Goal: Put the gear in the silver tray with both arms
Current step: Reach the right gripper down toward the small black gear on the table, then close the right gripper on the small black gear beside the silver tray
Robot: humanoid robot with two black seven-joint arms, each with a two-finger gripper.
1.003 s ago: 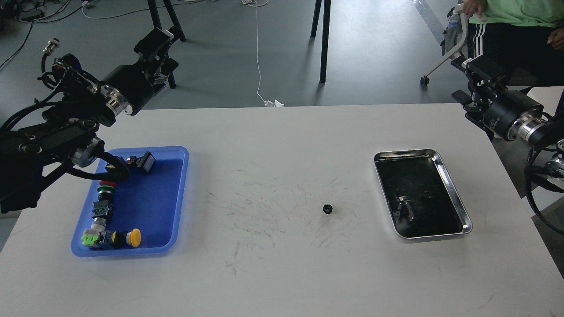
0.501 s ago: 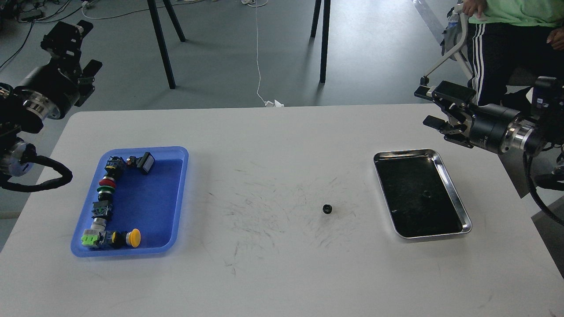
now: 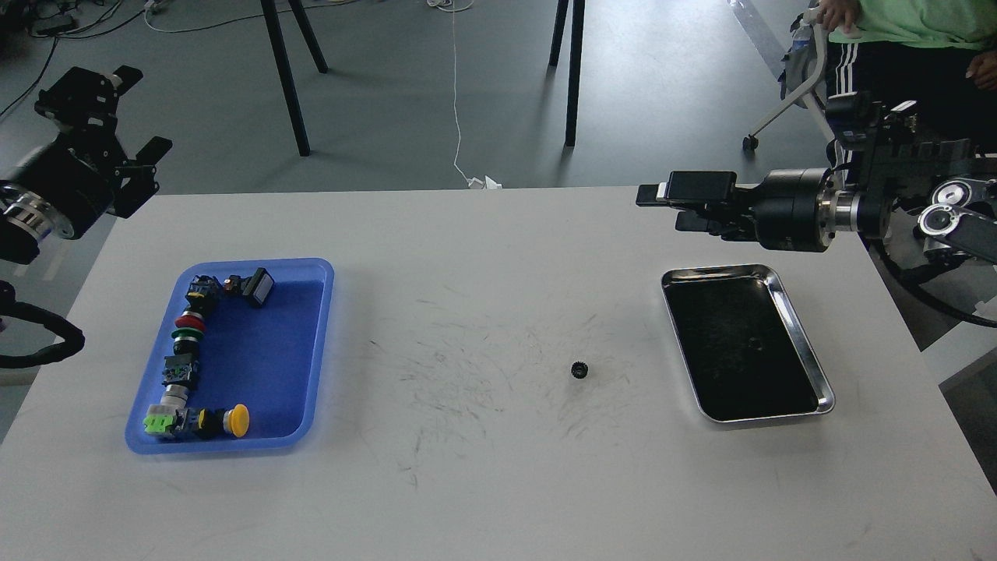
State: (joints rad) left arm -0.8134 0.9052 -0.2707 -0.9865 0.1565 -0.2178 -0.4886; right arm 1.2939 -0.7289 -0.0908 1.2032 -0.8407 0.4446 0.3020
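Observation:
The gear is a small black toothed wheel lying alone on the white table, right of centre. To its right lies the silver tray, with a shiny rim, a dark bottom and nothing in it. My right gripper reaches in level from the right, above the table behind the tray's far left corner. Its fingers stand apart and hold nothing. My left gripper hangs past the table's far left corner, open with nothing in it, far from the gear.
A blue plastic tray at the left holds several push buttons and switches along its left and front sides. A seated person is behind the far right corner. Stand legs rise from the floor beyond the far edge.
My right arm has swung left and now points level across the table behind the silver tray. My left arm has pulled back off the blue tray to beyond the left corner. The gear has not moved.

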